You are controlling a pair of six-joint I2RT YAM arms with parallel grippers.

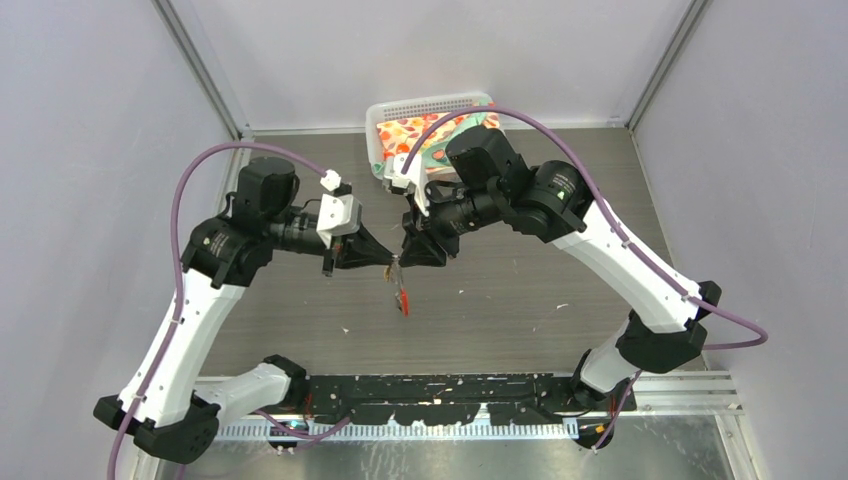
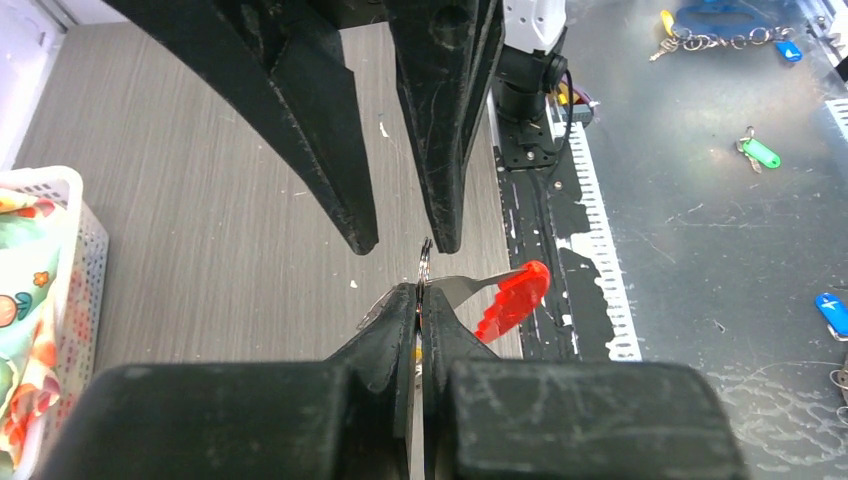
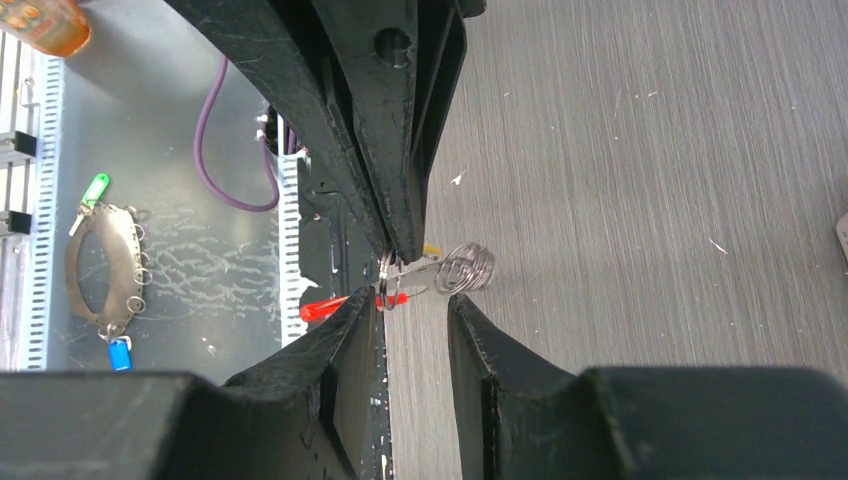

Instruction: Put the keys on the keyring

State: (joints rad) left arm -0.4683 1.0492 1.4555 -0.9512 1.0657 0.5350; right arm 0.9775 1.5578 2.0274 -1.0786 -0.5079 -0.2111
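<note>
My two grippers meet tip to tip above the middle of the table. The left gripper (image 2: 422, 292) is shut on the keyring (image 2: 426, 262), a thin silver ring that sticks out past its tips. The red tag (image 2: 513, 300) and a silver strip hang beside it, and the tag dangles below the tips in the top view (image 1: 403, 298). My right gripper (image 3: 415, 300) is open, its tips on either side of the silver coils (image 3: 466, 268) without gripping them. A speck of yellow (image 3: 432, 248) shows by the left fingers. The keys cannot otherwise be made out.
A white basket (image 1: 478, 100) with a patterned cloth stands at the back of the table. A black rail (image 1: 430, 390) runs along the near edge. On the metal floor beyond lie other key bunches with a green tag (image 2: 760, 152) and a blue tag (image 2: 830, 312).
</note>
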